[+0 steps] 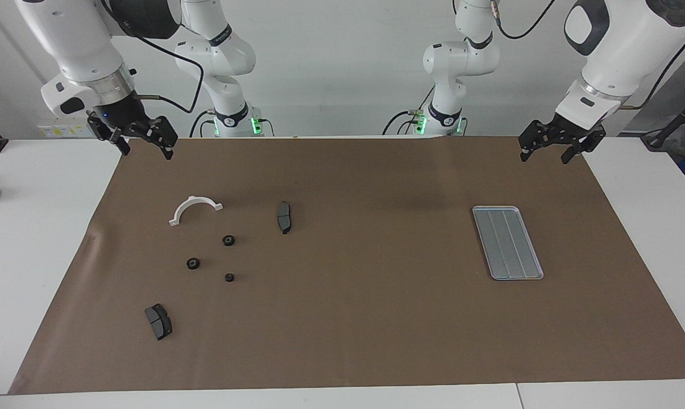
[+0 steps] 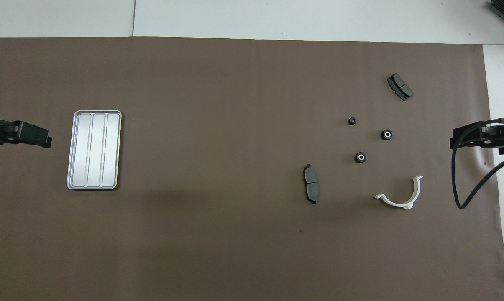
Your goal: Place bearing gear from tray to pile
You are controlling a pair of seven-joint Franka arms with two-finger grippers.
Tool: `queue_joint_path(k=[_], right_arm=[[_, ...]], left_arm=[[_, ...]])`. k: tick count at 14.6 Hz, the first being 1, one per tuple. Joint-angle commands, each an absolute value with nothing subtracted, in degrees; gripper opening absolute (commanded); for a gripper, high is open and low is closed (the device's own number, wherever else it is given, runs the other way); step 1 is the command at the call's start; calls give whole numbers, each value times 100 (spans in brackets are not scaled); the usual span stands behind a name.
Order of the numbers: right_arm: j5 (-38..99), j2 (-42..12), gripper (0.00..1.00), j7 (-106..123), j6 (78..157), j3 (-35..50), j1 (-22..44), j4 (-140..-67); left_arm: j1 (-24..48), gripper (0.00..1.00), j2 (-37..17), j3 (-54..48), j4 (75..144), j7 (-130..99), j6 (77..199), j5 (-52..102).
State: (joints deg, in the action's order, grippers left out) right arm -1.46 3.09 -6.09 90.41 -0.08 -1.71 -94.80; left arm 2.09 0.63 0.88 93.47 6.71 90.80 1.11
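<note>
Facing view shows the flat silver-grey ridged metal tray (image 1: 507, 242) bare near the left arm's desk edge, three small black round parts spread apart toward the right arm's edge, so much seems left; left tool (image 1: 553, 146) and right tool (image 1: 140, 138) hang released, empty.

Two arms of glossy white rounded shells with dark grey joint patches and black bands. Silver ribbed ring at each wrist. Black two-finger left gripper (image 1: 553, 149) and right gripper (image 1: 144, 145). Black cables looping along the links. Green lights glowing at both bases.
</note>
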Motion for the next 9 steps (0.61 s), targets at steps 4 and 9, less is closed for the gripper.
queue_joint_path(k=[4, 9], right_arm=[[-176, 360, 100, -536, 8745, 79, -202, -9352], [-105, 422, 100, -554, 8780, 79, -193, -9360]], left_arm=[[299, 100, 176, 123, 9439, 624, 9105, 18], [316, 100, 185, 123, 9457, 615, 9105, 18]])
